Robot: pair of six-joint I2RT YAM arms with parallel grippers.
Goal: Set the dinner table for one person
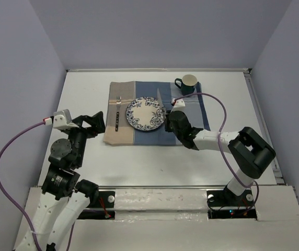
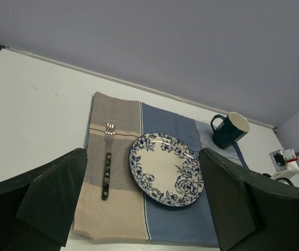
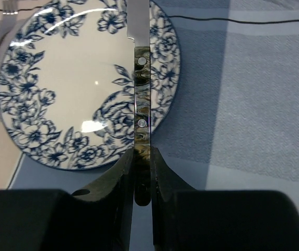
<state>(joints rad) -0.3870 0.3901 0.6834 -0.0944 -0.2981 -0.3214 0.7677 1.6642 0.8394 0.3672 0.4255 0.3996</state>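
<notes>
The white dinner table carries a blue-and-tan placemat. On the mat lie a blue floral plate and, to its left, a fork. A dark green mug stands at the mat's far right corner. My right gripper is shut on the dark handle of a knife. Its blade points away over the plate's right rim. My left gripper hangs open and empty near the mat's left edge, facing the fork and plate.
Grey walls close the table on three sides. A raised rim runs along the far edge. The right arm's purple cable loops over the mat's right side. Bare tabletop lies between the mat and the arm bases.
</notes>
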